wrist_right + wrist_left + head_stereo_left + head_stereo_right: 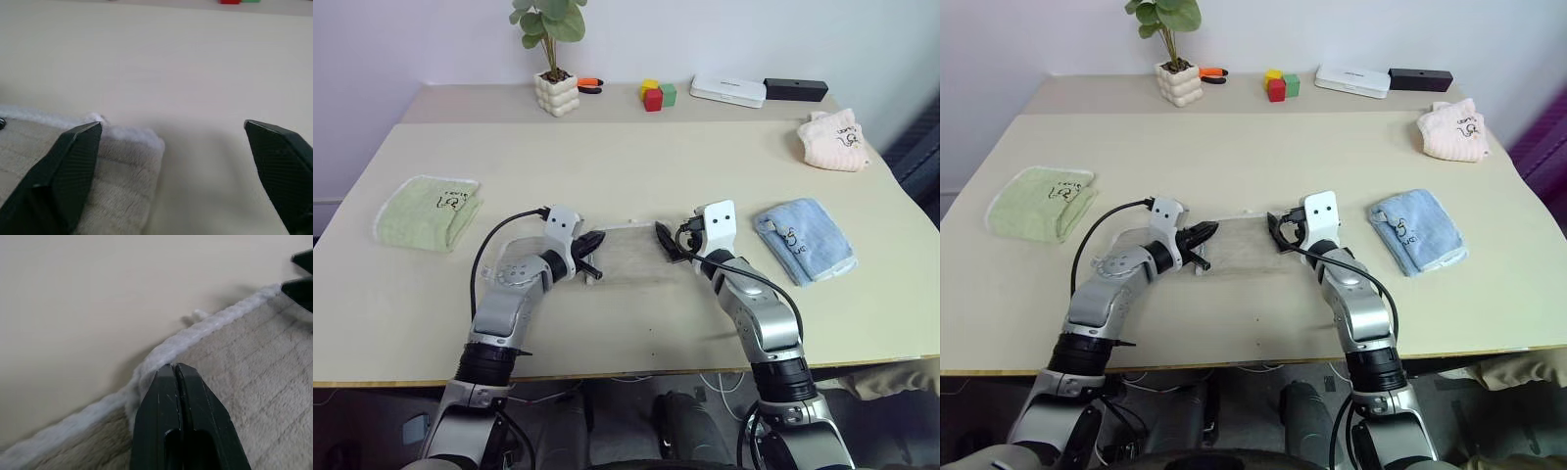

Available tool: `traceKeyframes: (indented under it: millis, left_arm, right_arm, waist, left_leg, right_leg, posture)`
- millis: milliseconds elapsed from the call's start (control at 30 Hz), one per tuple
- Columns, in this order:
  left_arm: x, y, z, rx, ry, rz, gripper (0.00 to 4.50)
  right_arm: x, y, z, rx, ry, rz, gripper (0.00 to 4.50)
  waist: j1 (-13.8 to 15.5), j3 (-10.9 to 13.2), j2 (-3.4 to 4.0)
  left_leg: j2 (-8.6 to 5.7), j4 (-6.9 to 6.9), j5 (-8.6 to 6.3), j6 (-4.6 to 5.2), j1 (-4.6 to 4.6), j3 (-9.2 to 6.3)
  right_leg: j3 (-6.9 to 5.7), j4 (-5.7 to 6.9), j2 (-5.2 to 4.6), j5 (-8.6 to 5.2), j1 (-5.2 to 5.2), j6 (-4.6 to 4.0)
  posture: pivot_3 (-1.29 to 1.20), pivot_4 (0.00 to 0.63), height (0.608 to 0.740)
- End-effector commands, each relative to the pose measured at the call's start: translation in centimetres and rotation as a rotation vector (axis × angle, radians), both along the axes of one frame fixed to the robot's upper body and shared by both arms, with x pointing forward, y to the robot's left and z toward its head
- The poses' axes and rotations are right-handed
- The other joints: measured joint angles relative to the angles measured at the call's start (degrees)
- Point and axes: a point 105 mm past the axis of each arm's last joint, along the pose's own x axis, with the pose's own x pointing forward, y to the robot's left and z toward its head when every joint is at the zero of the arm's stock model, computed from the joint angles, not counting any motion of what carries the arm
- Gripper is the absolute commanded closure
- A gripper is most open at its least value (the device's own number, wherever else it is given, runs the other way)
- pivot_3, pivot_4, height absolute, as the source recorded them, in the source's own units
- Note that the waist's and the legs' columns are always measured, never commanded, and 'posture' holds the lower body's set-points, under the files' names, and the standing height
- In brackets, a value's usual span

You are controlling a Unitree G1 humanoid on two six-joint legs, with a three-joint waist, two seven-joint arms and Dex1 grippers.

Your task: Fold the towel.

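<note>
Towel [631, 253], frame centre: beige-tan, faint ribbed grid weave, white stitched edging [186, 335]. Gripper fingers [63, 166]: black, finely ridged. Left-side towel [426, 211]: light green, dark mark. Right-side towel [805, 238]: light blue. Upper-right cloth [834, 140]: pale pink. Blocks [656, 94], top centre: yellow, red, green. Table [636, 157]: cream.

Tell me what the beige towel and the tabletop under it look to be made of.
The towel: soft, matte plush cloth, likely microfiber or terry; fuzzy ribbed pile, with a thick white stitched edging. The table: a smooth, pale beige board, probably laminate or painted wood, with a faint sheen and no visible grain, so the core is uncertain.
</note>
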Motion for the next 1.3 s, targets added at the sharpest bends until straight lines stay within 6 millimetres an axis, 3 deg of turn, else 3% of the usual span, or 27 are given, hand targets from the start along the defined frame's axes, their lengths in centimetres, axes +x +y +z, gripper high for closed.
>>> traceKeyframes:
  millis: [33, 167, 233, 333, 500, 667, 767, 867, 1033, 1300]
  left_arm:
    - [-0.8, 0.2, 2.2, -0.068, -0.053, -0.004, 4.50]
    - [-1.2, 1.2, 3.7, -0.169, -0.068, 0.002, 4.50]
    - [-1.7, 1.4, 4.8, -0.249, -0.062, -0.021, 3.95]
    - [-2.6, 2.2, 5.7, -0.305, -0.051, -0.016, 2.60]
    - [-5.7, 3.6, 6.2, -0.442, 0.064, -0.029, 0.07]
    - [-9.2, 6.4, 6.2, -0.509, 0.165, 0.005, 0.02]
    - [-10.7, 8.6, 5.5, -0.556, 0.215, 0.113, 0.02]
    - [-12.0, 9.5, 5.4, -0.682, 0.267, 0.163, 0.02]
    - [-14.5, 11.0, 3.6, -0.925, 0.423, 0.257, 0.02]
    - [-14.8, 11.5, 0.4, -1.064, 0.538, 0.452, 0.02]
  right_arm:
    - [0.2, 1.0, 2.9, 0.027, -0.090, 0.071, 0.04]
    - [0.0, 1.8, 5.5, 0.132, -0.141, 0.209, 0.04]
    - [-0.8, 2.4, 7.4, 0.168, -0.195, 0.329, 0.00]
    - [-2.2, 2.7, 9.4, 0.188, -0.265, 0.481, 0.00]
    - [-4.6, 2.6, 9.6, 0.076, -0.304, 0.706, 0.00]
    - [-4.8, 2.9, 9.5, 0.069, -0.290, 0.745, 0.00]
    - [-4.7, 3.0, 8.9, 0.049, -0.289, 0.738, 0.00]
    - [-4.5, 3.1, 8.6, 0.052, -0.288, 0.735, 0.00]
    - [-4.1, 3.9, 8.5, 0.066, -0.303, 0.735, 0.00]
    - [-4.1, 4.1, 8.4, 0.060, -0.316, 0.731, 0.00]
  waist:
    - [0.04, 0.00, 0.00]
    - [0.07, 0.01, 0.00]
    - [0.09, 0.02, 0.00]
    - [0.06, 0.04, 0.00]
    - [-0.08, 0.04, 0.00]
    - [-0.34, 0.06, 0.00]
    - [-0.14, 0.07, -0.01]
    - [0.22, 0.09, -0.06]
    - [0.01, 0.10, -0.06]
    - [0.28, 0.09, -0.07]
  left_leg:
    - [0.00, 0.00, 0.00, 0.00, 0.00, 0.00]
    - [0.00, 0.01, 0.00, 0.00, 0.00, 0.00]
    - [0.00, 0.01, 0.00, 0.00, -0.01, 0.00]
    - [0.00, 0.01, 0.00, 0.00, -0.03, 0.00]
    - [0.01, 0.00, 0.00, 0.00, -0.02, -0.01]
    - [0.05, -0.03, -0.01, 0.00, 0.03, -0.06]
    - [0.05, -0.01, -0.01, 0.00, 0.02, -0.05]
    - [0.03, 0.03, -0.01, 0.00, 0.02, -0.03]
    - [0.04, 0.03, -0.01, -0.02, 0.04, -0.01]
    - [0.01, 0.01, -0.01, -0.04, 0.04, 0.04]
  right_leg:
    - [0.00, 0.00, -0.01, 0.00, 0.00, 0.00]
    - [0.00, 0.00, -0.01, 0.00, 0.00, 0.00]
    - [0.00, 0.00, 0.00, 0.00, 0.00, 0.00]
    - [0.00, -0.02, -0.02, 0.00, 0.00, 0.01]
    - [-0.01, -0.03, -0.02, 0.00, 0.00, 0.01]
    - [-0.01, 0.03, 0.01, -0.01, -0.02, -0.01]
    - [-0.02, 0.05, -0.02, -0.01, -0.03, -0.02]
    - [-0.01, 0.04, -0.11, -0.11, -0.01, -0.20]
    - [0.00, 0.02, -0.16, -0.15, 0.00, -0.30]
    - [-0.01, -0.19, -0.19, -0.22, 0.06, -0.51]
  posture:
    - [0.00, 0.150, 0.740]
    - [0.00, 0.150, 0.740]
    - [0.00, 0.150, 0.740]
    - [0.00, 0.150, 0.740]
    - [0.00, 0.150, 0.740]
    - [0.00, 0.150, 0.740]
    - [0.00, 0.150, 0.740]
    - [0.00, 0.150, 0.740]
    - [0.00, 0.150, 0.740]
    - [0.00, 0.150, 0.740]
